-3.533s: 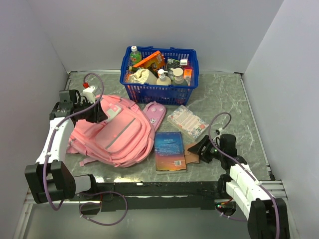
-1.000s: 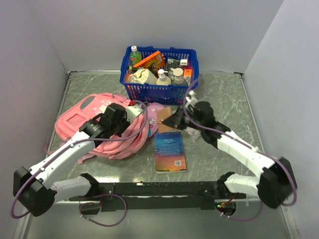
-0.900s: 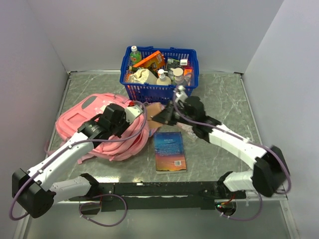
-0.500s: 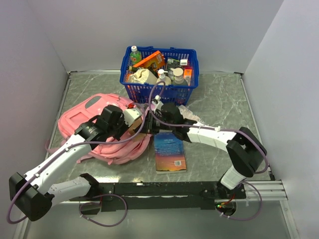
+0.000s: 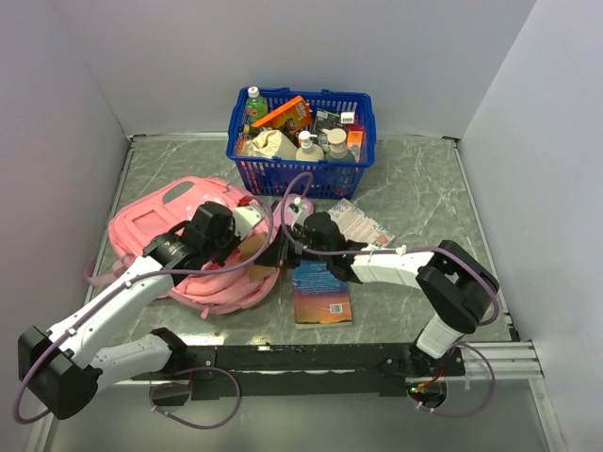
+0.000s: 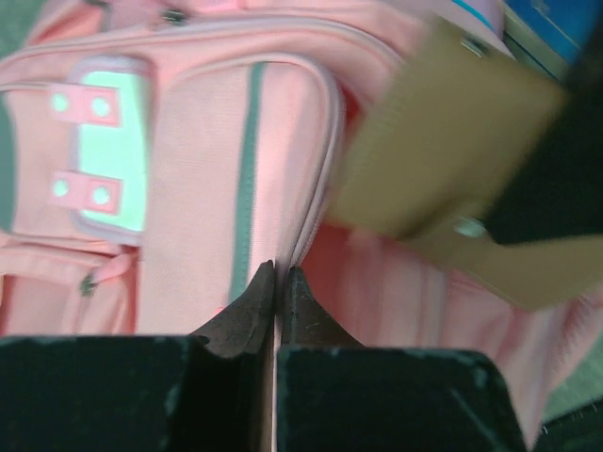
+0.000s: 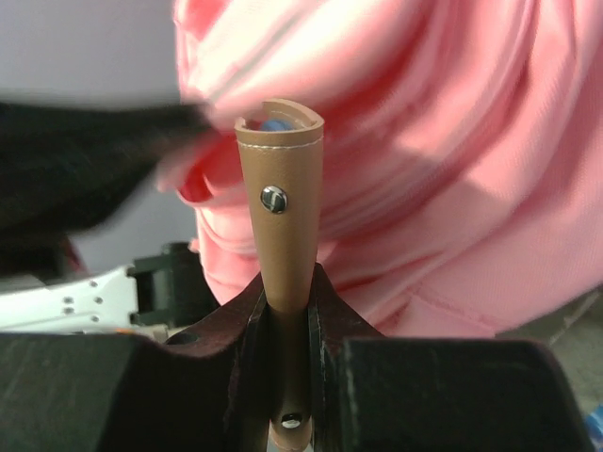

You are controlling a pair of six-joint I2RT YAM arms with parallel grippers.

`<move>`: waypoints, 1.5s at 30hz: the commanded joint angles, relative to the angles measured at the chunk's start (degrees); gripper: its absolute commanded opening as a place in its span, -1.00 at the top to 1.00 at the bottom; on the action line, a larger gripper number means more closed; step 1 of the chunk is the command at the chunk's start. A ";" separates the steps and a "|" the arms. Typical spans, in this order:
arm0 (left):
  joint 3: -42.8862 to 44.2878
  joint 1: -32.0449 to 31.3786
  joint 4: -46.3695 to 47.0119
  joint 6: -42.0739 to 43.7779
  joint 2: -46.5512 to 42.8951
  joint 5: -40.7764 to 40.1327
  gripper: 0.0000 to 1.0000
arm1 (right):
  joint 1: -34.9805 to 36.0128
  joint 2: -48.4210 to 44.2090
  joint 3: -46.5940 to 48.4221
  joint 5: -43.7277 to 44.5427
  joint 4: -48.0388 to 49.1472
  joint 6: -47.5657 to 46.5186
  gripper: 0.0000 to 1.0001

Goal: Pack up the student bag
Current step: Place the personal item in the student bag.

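Altogether, the table [image 5: 424, 188] held the following. One student bag [image 5: 151, 226], pink, lay at the left with its mouth turned right. One blue basket [image 5: 283, 175] stood far centre, filled with bottles and packets. One book [image 5: 322, 290] lay flat, near centre. One patterned packet [image 5: 360, 224] lay right of centre. One tan leather case [image 7: 280, 188] had metal studs. One pink pencil case lay behind the bag's right end.

There were two pincers.
- Left pincer [image 6: 275, 279]: fingers were pressed together on the bag's grey-trimmed zip edge, with the front pocket to its left.
- Right pincer [image 7: 285, 315]: it pinched the leather case by one end, and the other end pointed at the bag's mouth, just right of the left pincer. Whether that end was inside could not be told.

The bag's pink folds lay directly beyond the right pincer.
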 commanded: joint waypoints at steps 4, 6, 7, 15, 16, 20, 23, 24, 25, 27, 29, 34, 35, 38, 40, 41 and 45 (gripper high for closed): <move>2.92 7.33 10.09 -2.15 0.81 -5.94 0.98 | 2.36 -3.26 -9.95 -2.03 0.56 1.03 0.88; 3.28 7.43 9.65 -2.24 0.11 -1.82 0.98 | 2.45 -3.36 -10.13 -2.02 -0.05 0.85 0.88; 4.06 7.51 9.22 -2.42 -0.85 0.28 0.98 | 2.45 -3.01 -9.96 -2.46 -0.14 0.68 0.89; 10.39 7.43 -0.35 -3.55 -2.18 19.88 0.98 | 2.45 -2.74 -4.95 -4.83 -1.81 -2.05 0.88; 10.22 7.42 -1.06 -3.73 -2.26 20.86 0.98 | 2.45 -3.36 -4.68 -5.10 -1.90 -2.31 0.89; 8.20 7.42 -2.39 -4.61 -3.93 20.35 0.98 | 2.01 -8.10 -4.24 -4.57 -2.87 -3.37 0.90; 7.24 7.42 -0.81 -4.88 -6.21 17.89 0.98 | 1.66 -9.95 -3.63 -6.76 -1.90 -0.92 0.90; 7.58 7.42 -0.20 -5.05 -6.65 17.54 0.98 | 1.66 -9.61 -1.80 -7.64 -2.77 -0.82 0.90; 7.76 7.42 -0.02 -5.32 -6.66 16.75 0.99 | 1.65 -9.26 -0.74 -8.00 -3.91 -0.82 0.90; 8.46 7.42 0.24 -6.02 -6.57 16.39 0.98 | 1.65 -7.68 1.11 -9.66 -3.75 0.14 0.90; 8.64 7.34 0.77 -6.02 -6.66 17.26 0.98 | 1.65 -6.44 1.65 -10.81 -1.21 2.33 0.91; 7.24 7.34 1.12 -5.67 -7.10 17.44 0.98 | 1.57 -5.03 2.09 -12.74 2.22 4.45 0.92; 6.97 7.42 1.39 -5.76 -7.27 17.70 0.98 | 1.48 -4.77 2.09 -13.01 2.84 5.15 0.92; 6.62 7.34 2.00 -6.28 -7.71 18.32 0.98 | 1.48 -3.02 2.79 -13.53 3.37 6.64 0.92; 6.97 7.34 2.00 -6.46 -7.63 19.55 0.98 | 1.48 -0.82 2.70 -14.15 6.95 8.49 0.92; 6.97 7.34 1.92 -6.55 -7.62 20.34 0.98 | 1.48 0.06 3.57 -14.59 7.85 9.80 0.92; 6.79 7.07 0.60 -6.38 -7.80 24.03 0.98 | 1.22 4.63 6.83 -14.68 11.19 11.92 0.94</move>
